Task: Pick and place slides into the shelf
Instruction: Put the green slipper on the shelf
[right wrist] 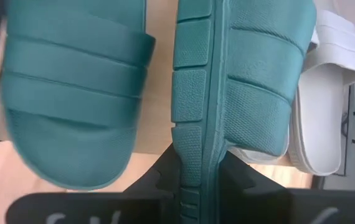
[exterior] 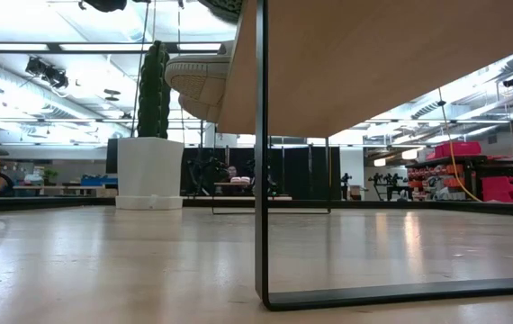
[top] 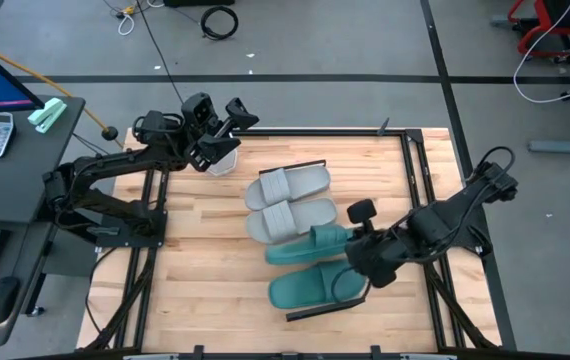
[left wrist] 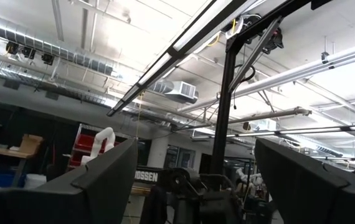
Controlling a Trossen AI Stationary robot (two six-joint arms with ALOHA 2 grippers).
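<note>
Right gripper (right wrist: pixel 193 171), at lower centre of its wrist frame, is clamped on one teal slide's (right wrist: pixel 240 81) edge. Left gripper (top: pixel 227 128), upper left in the high view, has its jaws apart.

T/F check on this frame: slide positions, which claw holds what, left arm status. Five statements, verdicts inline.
1. The right claw is shut on a teal slide. True.
2. Both grey slides lie on the shelf. True.
3. The left claw holds a grey slide. False: it is open and empty, raised near the table's far left corner.
4. The other teal slide is still on the bare tabletop. False: it lies on the shelf.
5. The gripped teal slide lies flat. False: it is tilted on its edge.
</note>
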